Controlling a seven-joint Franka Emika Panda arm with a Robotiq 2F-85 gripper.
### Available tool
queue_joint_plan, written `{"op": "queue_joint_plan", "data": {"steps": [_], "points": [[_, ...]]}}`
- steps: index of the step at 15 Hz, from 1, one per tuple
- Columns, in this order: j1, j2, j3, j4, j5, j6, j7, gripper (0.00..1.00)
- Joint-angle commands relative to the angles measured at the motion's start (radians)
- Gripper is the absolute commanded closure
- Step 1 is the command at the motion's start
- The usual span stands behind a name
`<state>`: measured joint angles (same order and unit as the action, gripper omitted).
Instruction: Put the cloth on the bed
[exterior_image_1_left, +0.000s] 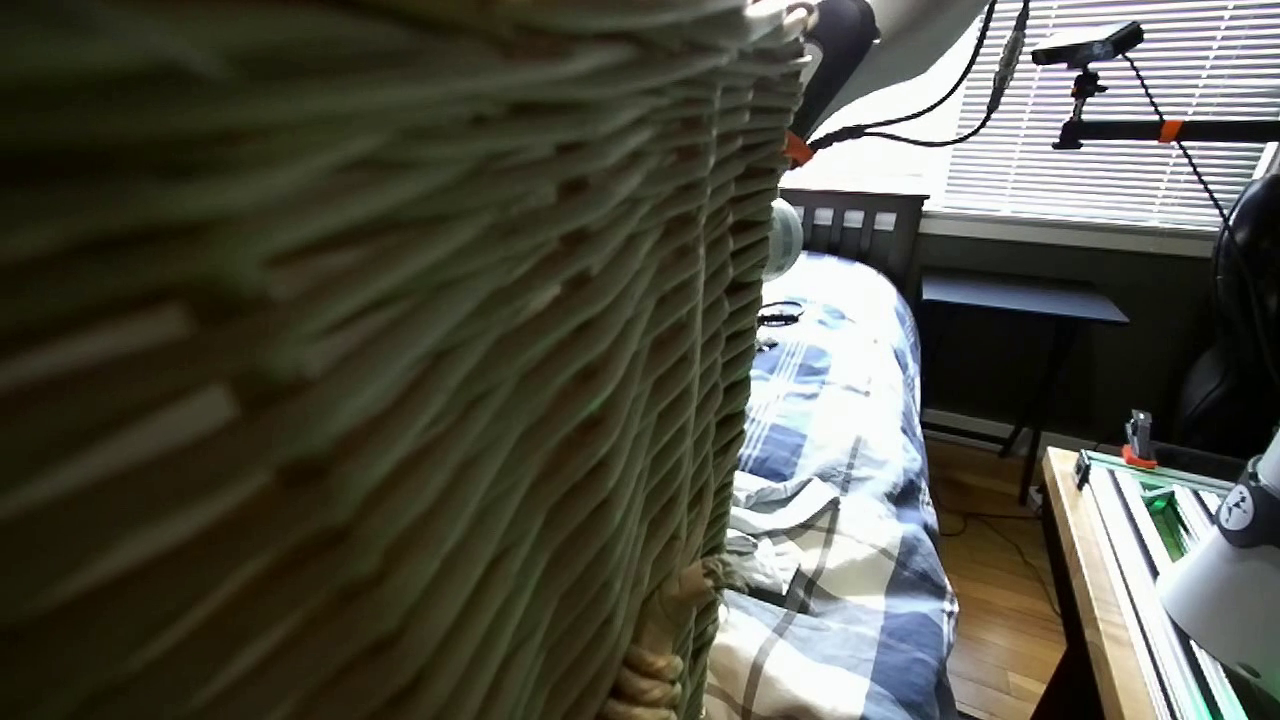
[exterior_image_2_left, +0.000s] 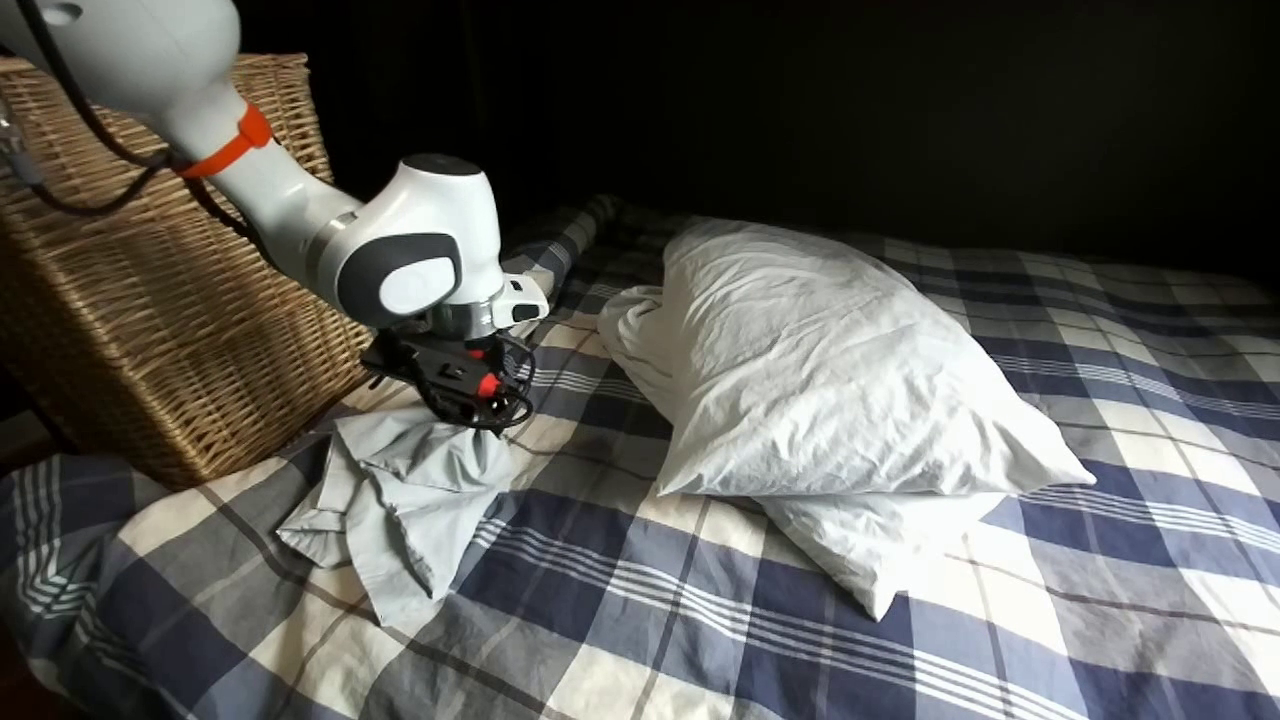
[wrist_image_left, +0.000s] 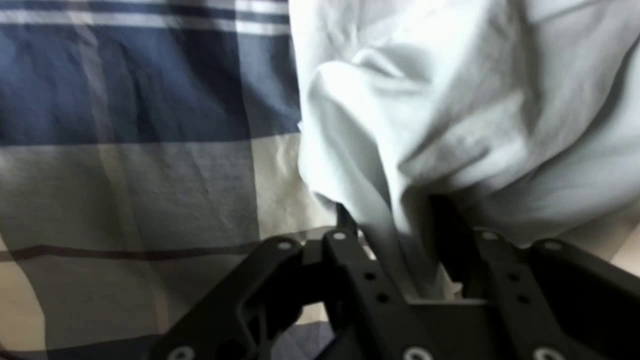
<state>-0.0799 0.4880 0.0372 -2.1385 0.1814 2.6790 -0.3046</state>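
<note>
While angled down low over the plaid-covered single bed (exterior_image_2_left: 640, 610), lets go of a bunched fold of the limp pale-grey cloth (exterior_image_2_left: 440, 510). Has it lying loose, in the wrist view, between the black fingers (wrist_image_left: 375, 287) of the Robotiq gripper (wrist_image_left: 397, 225), in creases narrowing toward the tips. Has the rest of the cloth crumpled and doubled over on the bed, spread out below the gripper. To one side of the gripper, has a large wicker basket (exterior_image_2_left: 200, 290) near the cloth; to the opposite side, apart from it, a rumpled white pillow (exterior_image_2_left: 830, 380) on top of more white fabric (exterior_image_2_left: 860, 550). Hangs from the white Franka Emika Panda arm (exterior_image_2_left: 290, 205) above, banded with an orange-red strap (exterior_image_2_left: 228, 150). Mostly hidden behind the basket in an exterior view, with the bed's dark slatted headboard (exterior_image_1_left: 872, 245) farther off, beyond the gripper.
</note>
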Motion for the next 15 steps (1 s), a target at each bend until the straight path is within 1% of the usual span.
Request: {"op": "queue_joint_plan", "data": {"steps": [1,3,4,5,6,7,10,13,15], "points": [[0.031,-0.099,-0.082,0.030,-0.138,-0.263,0.151,0.25],[0.013,-0.161,-0.088,0.048,-0.159,-0.423,0.167,0.12],[0.010,-0.192,-0.095,0.065,-0.170,-0.507,0.177,0.03],[0.001,-0.228,-0.095,0.075,-0.167,-0.595,0.163,0.00],[-0.005,-0.263,-0.097,0.094,-0.161,-0.675,0.151,0.00],[-0.009,-0.293,-0.100,0.105,-0.154,-0.730,0.146,0.00],[-0.026,-0.374,-0.111,0.140,-0.132,-0.862,0.127,0.00],[-0.039,-0.440,-0.128,0.161,-0.126,-0.934,0.113,0.00],[-0.049,-0.475,-0.141,0.164,-0.112,-0.936,0.055,0.00]]}}
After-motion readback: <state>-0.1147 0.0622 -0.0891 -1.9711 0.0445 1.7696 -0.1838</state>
